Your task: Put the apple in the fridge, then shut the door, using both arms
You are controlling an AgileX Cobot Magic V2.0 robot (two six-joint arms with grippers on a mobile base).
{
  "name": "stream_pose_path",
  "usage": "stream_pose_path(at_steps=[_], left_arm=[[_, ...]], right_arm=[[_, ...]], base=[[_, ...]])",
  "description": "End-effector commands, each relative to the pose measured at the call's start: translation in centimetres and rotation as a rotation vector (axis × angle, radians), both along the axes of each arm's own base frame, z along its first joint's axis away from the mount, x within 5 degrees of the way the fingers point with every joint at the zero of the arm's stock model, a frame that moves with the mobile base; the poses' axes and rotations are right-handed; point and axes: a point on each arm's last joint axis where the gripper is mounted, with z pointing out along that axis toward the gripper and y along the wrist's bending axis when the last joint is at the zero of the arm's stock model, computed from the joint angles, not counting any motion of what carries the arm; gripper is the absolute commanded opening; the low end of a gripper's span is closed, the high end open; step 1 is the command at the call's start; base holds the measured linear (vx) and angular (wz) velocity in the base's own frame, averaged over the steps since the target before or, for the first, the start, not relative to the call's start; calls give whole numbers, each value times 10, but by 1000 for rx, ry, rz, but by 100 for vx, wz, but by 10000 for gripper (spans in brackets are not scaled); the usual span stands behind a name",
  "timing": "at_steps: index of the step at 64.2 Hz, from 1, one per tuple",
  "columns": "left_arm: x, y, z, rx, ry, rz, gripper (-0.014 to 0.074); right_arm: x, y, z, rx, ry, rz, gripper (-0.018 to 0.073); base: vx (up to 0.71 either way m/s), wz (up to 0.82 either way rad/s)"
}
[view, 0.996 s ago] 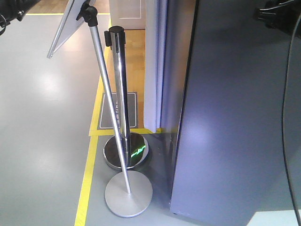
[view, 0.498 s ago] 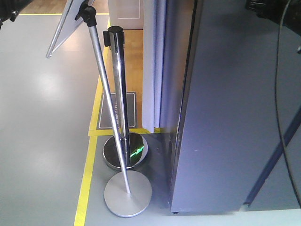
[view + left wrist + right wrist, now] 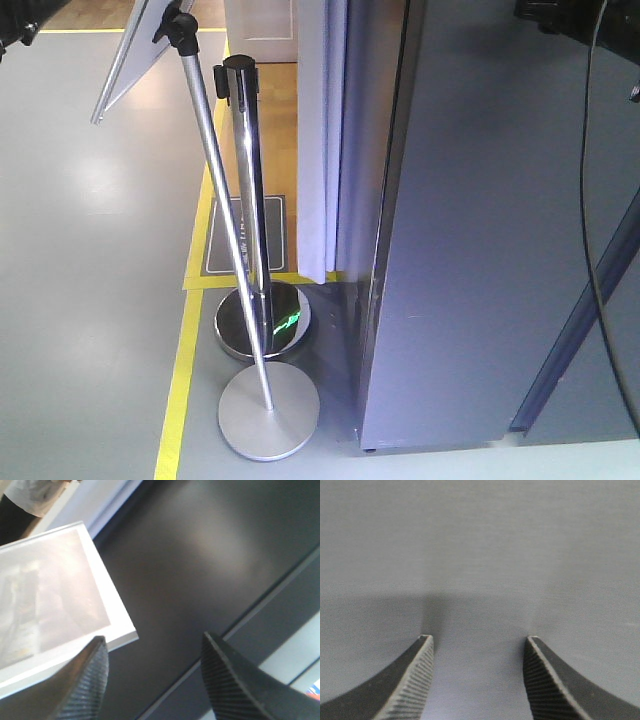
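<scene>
Plainly, your left gripper stood open, its two black ribbed fingers well apart with nothing between them, pointed at the tall dark grey fridge, whose face a thin slanting seam crossed. Just beside the left finger lay a pale frosted panel with a white edge. Your right gripper was likewise spread and empty, its tips close in front of the flat grey outside of the fridge door; whether they touched it you could not tell. In the front view that fridge filled the right half, with a black gripper end at its top corner and a thin black cable hanging before it. Left of it hung a white curtain, then a chrome barrier post with a black cap, and a thinner silver pole leaning across it on a flat disc base, near yellow floor tape.
</scene>
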Motion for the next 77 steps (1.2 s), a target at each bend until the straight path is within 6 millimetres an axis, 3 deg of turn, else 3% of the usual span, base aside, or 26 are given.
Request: stream_pose_path(at_steps=[1,13,27,30,40,51,59,70,77], left_arm=[[-14,-2,29,-47,-91,-34,390],[-17,-3,34,-54,-105,-37,279],[-37,12,55,-37,-171,-14,36],[-43,16,61,-30,-194,-20,-9],[-73,19,80,87,-272,-74,-7],[-106,4,84,308,-230,-123,-7],[-127,-6,76,348,-211,-140,-7],[-164,-14,49,331,-154,-136,-7],[-195,-20,20,317,-103,-136,-7]], right_arm=[[-28,16,48,-25,-82,106,374],[-79,30,93,-43,-121,270,230],[-137,43,130,-78,-160,420,-15],[-149,45,137,-87,-172,444,-13],[-182,52,149,-96,-160,543,-5],[-208,58,149,-124,-93,641,-3],[-217,57,145,-140,-55,636,-3],[-237,52,112,-96,-35,559,-3],[-261,48,73,-80,0,497,-3]], base=[[0,0],[0,1],[0,0],[0,0],[0,0],[0,0],[0,0],[0,0],[0,0]])
